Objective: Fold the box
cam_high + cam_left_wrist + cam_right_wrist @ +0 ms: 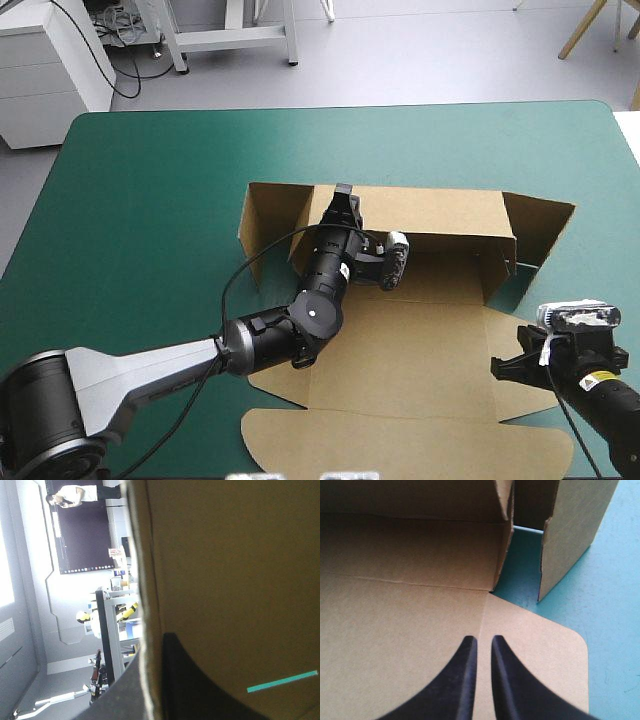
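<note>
A brown box (400,350) is spread on the teal-green table (150,180), right of centre, with its far wall (430,212) raised and its near panels lying flat. The left arm is stretched diagonally from the near left corner across the board. Its wrist is tipped up, and the left gripper (345,203) is clamped over the top edge of that far wall, the board pinched between the black fingers (200,680). The right gripper (480,639) is held low over the flat right-hand flap (560,645), its fingers nearly together with only a thin slit between them, nothing gripped.
</note>
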